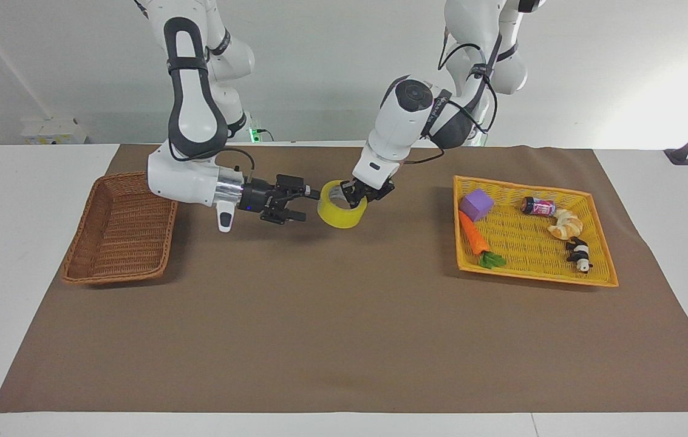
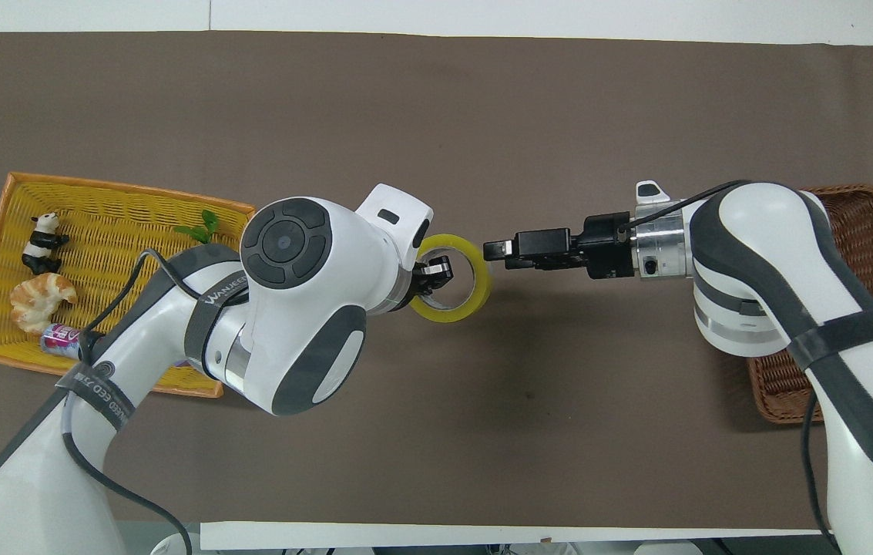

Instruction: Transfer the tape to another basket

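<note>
The yellow tape (image 1: 339,215) hangs a little above the brown mat near the table's middle, its white core showing. My left gripper (image 1: 359,193) is shut on the roll's rim, one finger inside the core; it also shows in the overhead view (image 2: 433,276), with the tape (image 2: 476,294). My right gripper (image 1: 307,205) lies level, open, its fingertips right beside the tape on the side toward the right arm's end (image 2: 491,250). I cannot tell if it touches the roll. The dark brown wicker basket (image 1: 114,278) stands at the right arm's end, partly hidden by the right arm from overhead (image 2: 864,212).
A flat yellow basket (image 1: 532,276) at the left arm's end holds a purple cube (image 1: 476,204), a toy carrot (image 1: 474,235), a small can (image 1: 538,206), a croissant (image 1: 565,226) and a panda figure (image 1: 579,254). A brown mat (image 1: 331,328) covers the table.
</note>
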Robot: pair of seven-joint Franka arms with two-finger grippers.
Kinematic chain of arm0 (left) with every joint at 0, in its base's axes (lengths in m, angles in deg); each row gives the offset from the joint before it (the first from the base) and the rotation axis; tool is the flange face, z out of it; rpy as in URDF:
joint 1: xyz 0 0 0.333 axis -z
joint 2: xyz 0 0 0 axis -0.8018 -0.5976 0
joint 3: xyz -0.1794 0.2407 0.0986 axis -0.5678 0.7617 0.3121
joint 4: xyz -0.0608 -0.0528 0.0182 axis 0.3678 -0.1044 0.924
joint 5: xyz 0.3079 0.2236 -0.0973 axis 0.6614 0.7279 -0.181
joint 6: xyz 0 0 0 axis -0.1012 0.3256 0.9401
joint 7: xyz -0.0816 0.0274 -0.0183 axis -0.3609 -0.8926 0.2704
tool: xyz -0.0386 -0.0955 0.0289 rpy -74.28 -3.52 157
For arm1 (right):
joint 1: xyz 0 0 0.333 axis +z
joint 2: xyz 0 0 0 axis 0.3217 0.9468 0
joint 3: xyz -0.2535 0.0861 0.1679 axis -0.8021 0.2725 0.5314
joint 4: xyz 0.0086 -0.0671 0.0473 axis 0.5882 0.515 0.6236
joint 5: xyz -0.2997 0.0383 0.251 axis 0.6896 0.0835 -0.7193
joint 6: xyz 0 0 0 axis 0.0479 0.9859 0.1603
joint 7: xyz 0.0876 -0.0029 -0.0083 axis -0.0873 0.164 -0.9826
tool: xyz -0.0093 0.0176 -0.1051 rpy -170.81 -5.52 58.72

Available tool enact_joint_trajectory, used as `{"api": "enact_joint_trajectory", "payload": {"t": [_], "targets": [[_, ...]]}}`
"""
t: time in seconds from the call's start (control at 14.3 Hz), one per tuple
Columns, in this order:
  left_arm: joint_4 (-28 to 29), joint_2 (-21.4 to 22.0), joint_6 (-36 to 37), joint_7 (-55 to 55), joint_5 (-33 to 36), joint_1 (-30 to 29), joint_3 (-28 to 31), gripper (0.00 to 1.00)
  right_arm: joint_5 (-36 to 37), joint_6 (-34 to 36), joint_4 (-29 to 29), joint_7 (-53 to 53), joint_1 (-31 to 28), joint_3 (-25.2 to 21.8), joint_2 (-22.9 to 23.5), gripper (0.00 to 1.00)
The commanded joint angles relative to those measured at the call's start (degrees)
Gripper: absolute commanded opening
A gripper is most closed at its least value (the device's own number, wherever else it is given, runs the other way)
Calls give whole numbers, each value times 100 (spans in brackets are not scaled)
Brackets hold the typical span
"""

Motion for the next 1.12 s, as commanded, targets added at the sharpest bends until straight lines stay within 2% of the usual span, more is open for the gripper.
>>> {"api": "enact_joint_trajectory", "payload": {"t": [0.0, 0.35, 0.49, 0.77, 1.05], "targets": [[-94, -1, 52, -84, -100, 51, 54, 0, -164, -189, 203, -81, 163, -19, -137, 99], [-77, 7, 61, -84, -100, 51, 62, 1, -155, -172, 212, -98, 163, -19, -146, 99], [-94, -1, 35, -84, -100, 43, 63, 1, -155, -172, 212, -98, 163, -19, -146, 92], [-94, -1, 43, -92, -100, 51, 63, 1, -155, -154, 212, -98, 163, -19, -146, 86], [-94, -1, 43, -119, -100, 42, 71, 1, -146, -146, 212, -116, 163, -19, -146, 73]]}}
